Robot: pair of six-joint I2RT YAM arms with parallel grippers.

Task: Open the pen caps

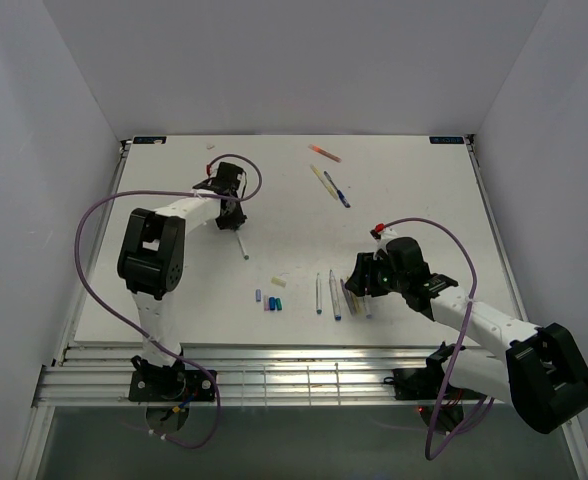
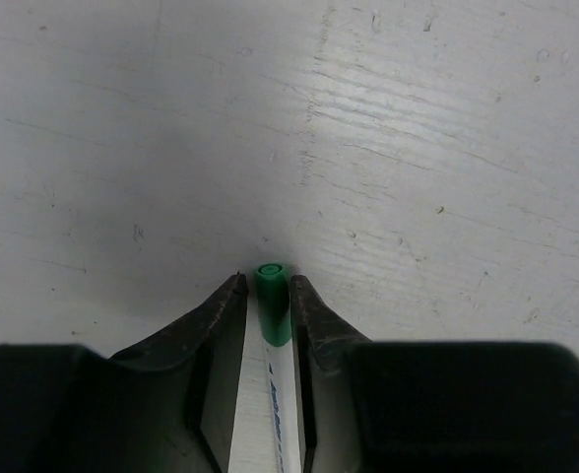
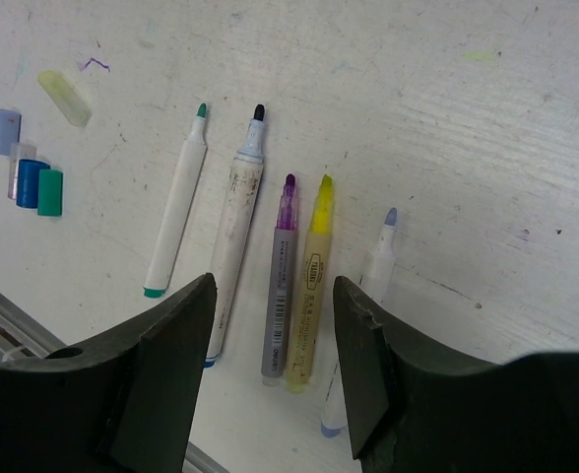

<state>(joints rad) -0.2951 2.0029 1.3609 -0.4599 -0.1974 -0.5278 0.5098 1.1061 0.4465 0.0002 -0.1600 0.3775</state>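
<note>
In the left wrist view my left gripper (image 2: 267, 280) straddles the green-capped end of a white pen (image 2: 278, 394). The green cap (image 2: 272, 301) touches the right finger, and a thin gap shows on the left side. In the top view this gripper (image 1: 230, 208) is at the back left, and the pen's barrel (image 1: 242, 243) sticks out towards the front. My right gripper (image 3: 273, 286) is part open and empty, above a row of several uncapped pens: white (image 3: 176, 222), white-blue (image 3: 235, 227), grey-purple (image 3: 284, 256), yellow (image 3: 314, 266) and white-lavender (image 3: 378, 261). Loose caps lie to their left: pale yellow (image 3: 65, 97), blue (image 3: 29, 183) and teal (image 3: 50, 192).
Three more pens lie at the back of the table: orange-pink (image 1: 324, 153), yellow (image 1: 321, 178) and blue (image 1: 336, 190). The loose caps (image 1: 271, 300) sit near the front centre, left of the pen row (image 1: 326, 293). The table's slatted front edge (image 1: 274, 375) is close in front of the row.
</note>
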